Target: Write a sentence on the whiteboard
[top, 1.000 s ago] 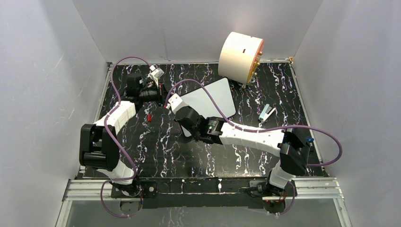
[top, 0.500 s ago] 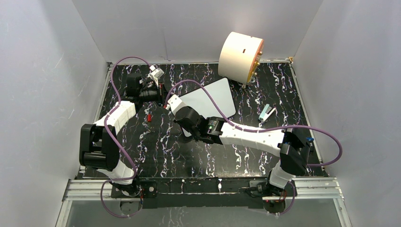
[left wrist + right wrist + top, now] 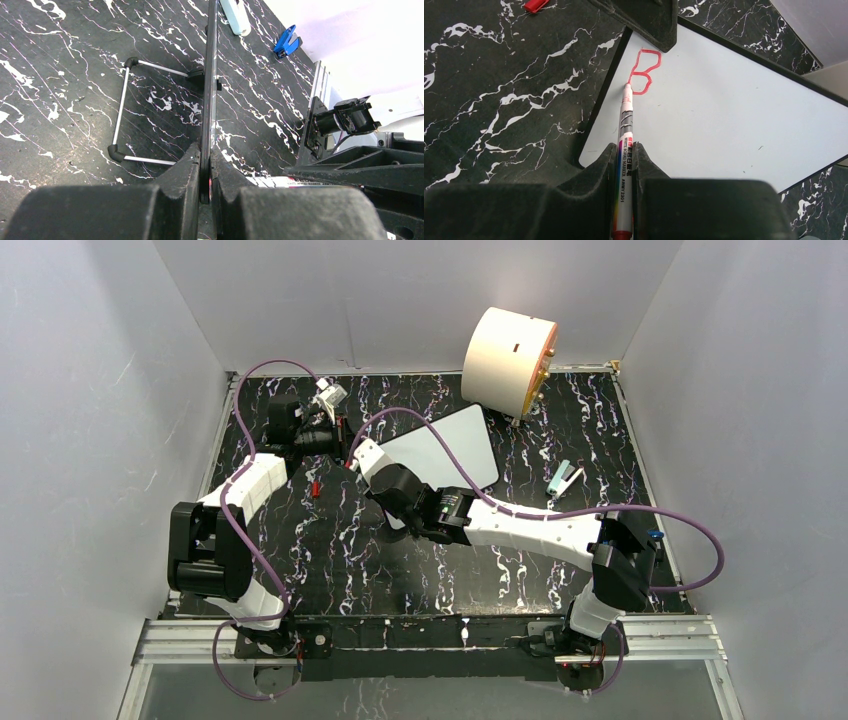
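Note:
The whiteboard (image 3: 450, 445) stands tilted on the dark marble table, propped on a wire stand (image 3: 122, 110). My left gripper (image 3: 340, 440) is shut on its left edge; the left wrist view shows the board edge-on (image 3: 210, 75) between the fingers (image 3: 185, 170). My right gripper (image 3: 625, 155) is shut on a white marker (image 3: 624, 165) with a red end. Its tip touches the board (image 3: 734, 110) by a red letter "B" (image 3: 643, 71), the only writing visible. The right gripper also shows in the top view (image 3: 385, 480).
A big cream cylinder (image 3: 508, 360) lies at the back right. A pale green stapler-like object (image 3: 563, 478) lies right of the board. A red marker cap (image 3: 315, 487) lies on the table to the left. A blue clip (image 3: 286, 45) is near the right arm's base.
My right gripper has shifted very slightly with the marker. The left arm and the board have not moved.

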Controlling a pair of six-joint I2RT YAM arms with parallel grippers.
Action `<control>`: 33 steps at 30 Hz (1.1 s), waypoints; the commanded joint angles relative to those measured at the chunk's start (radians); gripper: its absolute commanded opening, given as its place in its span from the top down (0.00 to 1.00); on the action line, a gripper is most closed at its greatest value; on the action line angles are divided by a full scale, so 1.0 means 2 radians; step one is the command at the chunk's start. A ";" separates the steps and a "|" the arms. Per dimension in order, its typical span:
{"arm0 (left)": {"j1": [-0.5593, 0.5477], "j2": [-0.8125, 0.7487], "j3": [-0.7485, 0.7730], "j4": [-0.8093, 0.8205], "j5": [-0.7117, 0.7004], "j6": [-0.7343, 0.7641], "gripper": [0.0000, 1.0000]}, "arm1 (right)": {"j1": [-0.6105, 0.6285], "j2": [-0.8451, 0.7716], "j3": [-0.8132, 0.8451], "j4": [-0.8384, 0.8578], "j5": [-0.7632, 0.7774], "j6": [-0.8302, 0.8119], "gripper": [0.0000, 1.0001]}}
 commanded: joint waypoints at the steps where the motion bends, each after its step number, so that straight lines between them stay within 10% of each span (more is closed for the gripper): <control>1: -0.014 0.000 -0.006 -0.023 -0.002 0.010 1.00 | 0.000 -0.023 0.003 0.037 -0.002 0.003 1.00; 33: -0.014 0.000 -0.005 -0.030 -0.006 0.017 1.00 | -0.017 -0.068 -0.036 0.048 0.009 -0.003 1.00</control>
